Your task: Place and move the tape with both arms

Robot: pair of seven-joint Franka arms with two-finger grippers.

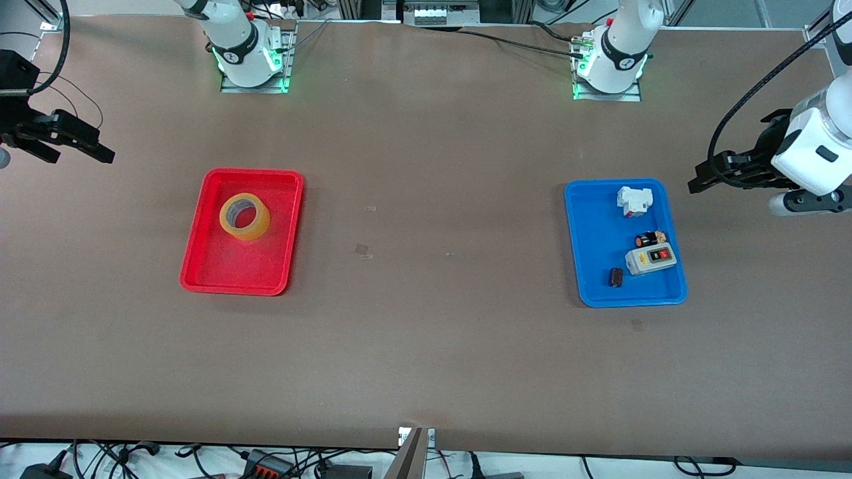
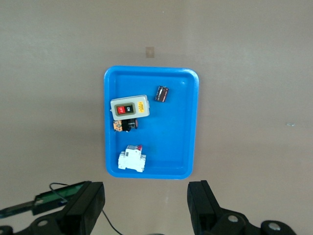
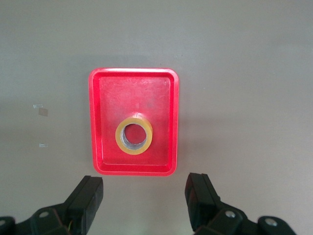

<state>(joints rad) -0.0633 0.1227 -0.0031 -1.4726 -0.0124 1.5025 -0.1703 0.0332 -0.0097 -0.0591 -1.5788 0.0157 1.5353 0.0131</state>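
Observation:
The tape [image 1: 245,217], a yellow-amber ring, lies flat in a red tray [image 1: 200,276] toward the right arm's end of the table. It also shows in the right wrist view [image 3: 134,135], in the red tray [image 3: 98,122]. My right gripper [image 1: 70,148] is open and empty, up over the table's edge at that end, apart from the tray; in its wrist view [image 3: 144,182] bare table shows between its fingers. My left gripper [image 1: 705,174] is open and empty, up over the table at the left arm's end, beside a blue tray [image 1: 589,226]; it also shows in the left wrist view [image 2: 145,191].
The blue tray [image 2: 186,122] holds a white breaker [image 1: 634,201], a small black-and-gold cylinder [image 1: 650,239], a grey switch box [image 1: 650,260] and a small dark part [image 1: 616,277]. Bare brown table lies between the two trays.

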